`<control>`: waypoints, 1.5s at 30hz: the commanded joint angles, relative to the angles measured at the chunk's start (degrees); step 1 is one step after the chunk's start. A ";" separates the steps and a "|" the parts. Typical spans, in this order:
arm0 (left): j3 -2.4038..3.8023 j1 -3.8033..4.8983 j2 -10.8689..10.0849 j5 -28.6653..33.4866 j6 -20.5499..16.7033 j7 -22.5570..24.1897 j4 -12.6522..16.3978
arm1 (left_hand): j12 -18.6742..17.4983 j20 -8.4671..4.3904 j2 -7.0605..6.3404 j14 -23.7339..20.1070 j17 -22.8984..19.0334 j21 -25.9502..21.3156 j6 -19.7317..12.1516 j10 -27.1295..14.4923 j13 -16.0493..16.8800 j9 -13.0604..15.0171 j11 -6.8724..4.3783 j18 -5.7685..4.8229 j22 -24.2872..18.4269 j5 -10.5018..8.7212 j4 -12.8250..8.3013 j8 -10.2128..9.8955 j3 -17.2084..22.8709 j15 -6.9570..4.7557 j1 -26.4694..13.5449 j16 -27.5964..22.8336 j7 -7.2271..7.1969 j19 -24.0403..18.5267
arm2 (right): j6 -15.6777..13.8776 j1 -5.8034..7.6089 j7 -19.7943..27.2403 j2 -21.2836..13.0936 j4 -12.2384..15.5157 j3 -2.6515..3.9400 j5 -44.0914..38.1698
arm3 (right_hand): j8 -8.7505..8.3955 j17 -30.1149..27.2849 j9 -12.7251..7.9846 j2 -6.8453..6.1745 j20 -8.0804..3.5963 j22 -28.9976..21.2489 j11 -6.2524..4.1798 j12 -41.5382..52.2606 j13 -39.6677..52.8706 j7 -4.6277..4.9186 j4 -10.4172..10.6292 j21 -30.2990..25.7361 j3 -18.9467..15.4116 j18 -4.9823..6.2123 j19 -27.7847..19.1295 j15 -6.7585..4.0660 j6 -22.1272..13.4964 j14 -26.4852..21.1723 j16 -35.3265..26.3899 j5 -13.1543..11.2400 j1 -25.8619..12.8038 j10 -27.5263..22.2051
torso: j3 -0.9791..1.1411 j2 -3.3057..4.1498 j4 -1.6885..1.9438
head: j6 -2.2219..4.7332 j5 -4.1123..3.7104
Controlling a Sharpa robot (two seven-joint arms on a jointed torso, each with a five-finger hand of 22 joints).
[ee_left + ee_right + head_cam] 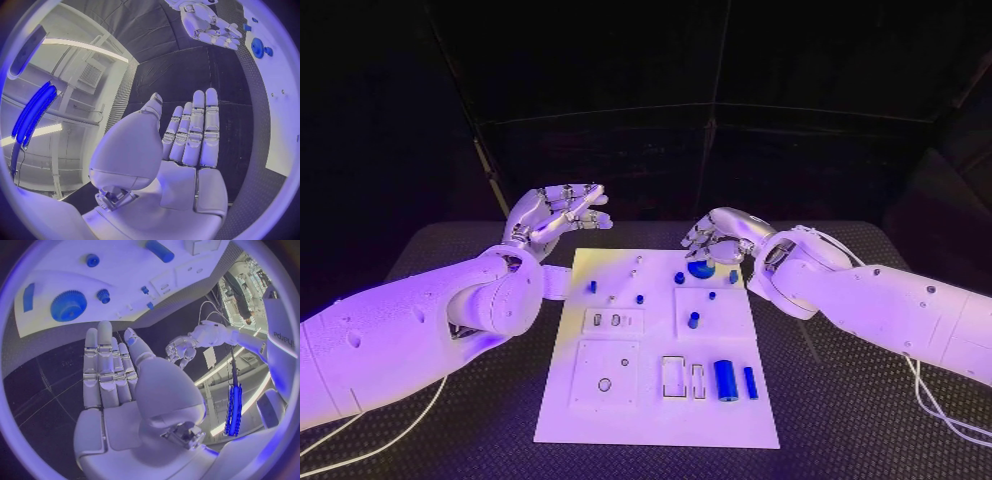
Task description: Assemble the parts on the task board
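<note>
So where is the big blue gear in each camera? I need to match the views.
Head view: the big blue gear lies on the task board at its far end, just under the right hand.
Left wrist view: gear beside the right hand.
Right wrist view: gear on the board, beyond the fingertips.
Shared landmark: the small blue gear next to it.

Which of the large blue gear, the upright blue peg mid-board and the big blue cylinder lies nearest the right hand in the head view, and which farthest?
From the right hand:
1. Large blue gear, just under its fingers.
2. Upright blue peg, mid-board.
3. Big blue cylinder, on the board's near part.
</note>
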 commanded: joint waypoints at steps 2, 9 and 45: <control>0.07 -0.19 -0.42 -1.00 1.98 -0.48 1.37 | -0.40 0.06 -0.05 0.34 0.12 0.24 0.40 0.26 -0.06 -0.12 0.00 0.68 0.09 -0.09 -0.43 -0.39 -0.16 0.10 0.71 0.02 -0.07 0.45 | 4.94 0.34 -6.57 0.65 0.30 0.06 -12.64 | -1.51 7.59 -0.07 -1.53 -1.34 4.09 -0.62 -1.08 0.12 -0.77 -0.19 7.38 0.08 1.10 2.49 -0.80 2.05 3.03 11.42 0.64 -1.99 0.33 | -0.33 1.97 0.54 | -0.02 -0.16; 0.08 -0.41 -0.76 -1.04 2.33 -0.71 2.32 | -0.59 0.04 -0.07 0.35 0.23 0.31 0.42 0.27 -0.08 -0.17 0.02 0.66 0.11 -0.09 -0.51 -0.53 -0.29 0.11 0.73 -0.09 -0.05 0.56 | 6.43 0.45 -7.64 1.27 0.50 0.07 -15.15 | -1.70 21.86 -0.05 -1.97 -1.23 7.32 -0.31 -1.06 0.15 -0.91 -0.20 13.02 0.67 1.08 3.35 -0.77 0.88 2.93 28.86 0.68 -2.91 -1.26 | -0.45 2.92 0.70 | -0.20 -0.47; 0.14 -0.48 -1.48 -1.05 2.95 -1.66 3.13 | -1.17 0.01 0.02 0.42 0.60 0.42 0.38 0.18 -0.12 -0.31 0.18 0.59 0.15 -0.09 -0.78 -0.99 -0.61 0.17 0.82 -0.41 0.22 0.74 | 11.16 0.68 -8.62 3.86 -1.53 0.06 -16.68 | -0.93 49.81 0.17 1.66 -1.42 16.50 -1.41 -0.54 0.34 -1.67 -0.03 24.63 8.31 0.64 3.64 -1.38 4.47 3.03 54.61 -1.84 -2.97 2.01 | -0.47 3.94 0.72 | -0.66 -0.14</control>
